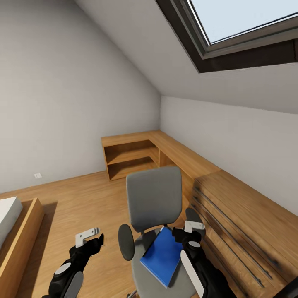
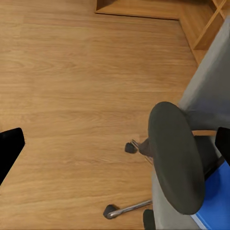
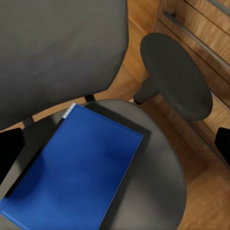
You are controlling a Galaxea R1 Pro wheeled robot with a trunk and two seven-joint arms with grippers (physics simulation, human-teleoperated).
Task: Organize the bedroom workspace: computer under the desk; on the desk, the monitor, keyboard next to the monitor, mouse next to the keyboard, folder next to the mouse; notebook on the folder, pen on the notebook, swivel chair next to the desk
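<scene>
The grey swivel chair (image 1: 154, 203) stands close in front of me, its backrest facing me. A blue folder (image 1: 161, 256) lies flat on its seat. My right gripper (image 1: 191, 229) hovers open just above the folder's far end, by the chair's right armrest (image 3: 177, 72). In the right wrist view the folder (image 3: 76, 167) lies between the spread fingertips (image 3: 9, 153). My left gripper (image 1: 89, 236) is open over the floor, left of the chair's left armrest (image 2: 175, 155). The desk, computer, monitor, keyboard, mouse, notebook and pen are out of view.
A light-wood chest (image 1: 244, 223) with bar handles stands tight against the chair's right side. A low wooden corner shelf unit (image 1: 132, 155) runs along the back walls. A bed frame (image 1: 18, 240) sits at the left. Wooden floor (image 1: 78, 203) lies open between bed and chair.
</scene>
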